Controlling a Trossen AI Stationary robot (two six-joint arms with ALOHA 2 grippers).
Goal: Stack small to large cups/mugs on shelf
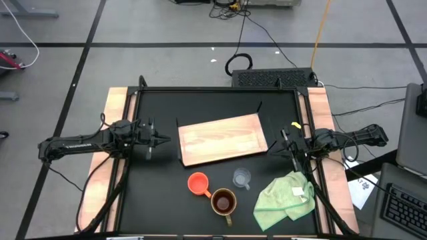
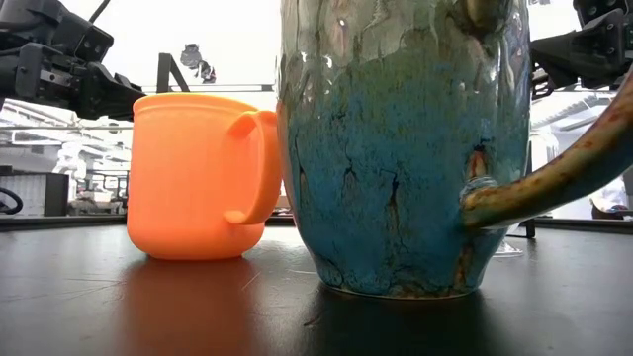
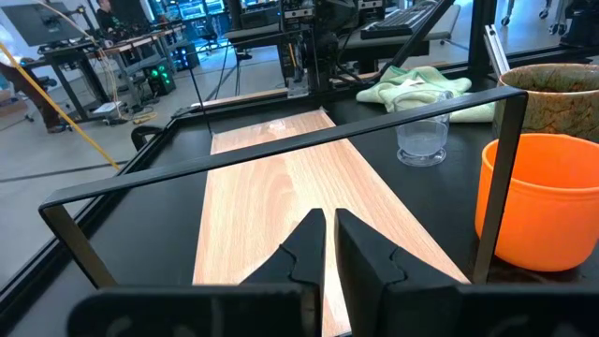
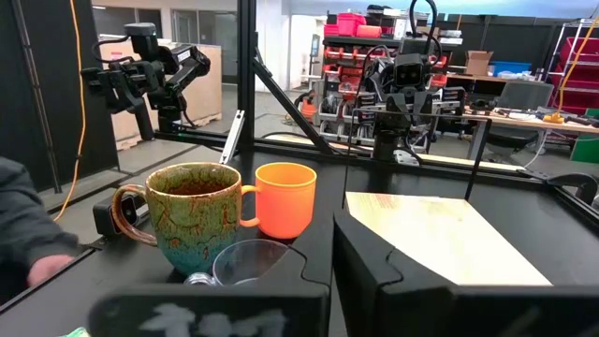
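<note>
The light wooden board (image 1: 223, 139) lies flat on the black table between the arms; it also shows in the left wrist view (image 3: 290, 187). Near the front edge stand the orange cup with a handle (image 1: 198, 183), the larger brown-and-teal glazed mug (image 1: 223, 201) and the tiny clear glass cup (image 1: 241, 178), all upright on their bases. My left gripper (image 1: 157, 140) hovers shut and empty at the board's left end. My right gripper (image 1: 283, 143) hovers shut and empty at its right end.
A light green cloth (image 1: 285, 197) lies crumpled at the front right, beside the glass cup. A thin dark metal frame (image 3: 281, 150) stands over the board. Raised wooden rails (image 1: 117, 133) line the table's left and right sides. A person's sleeve (image 4: 23, 234) shows in the right wrist view.
</note>
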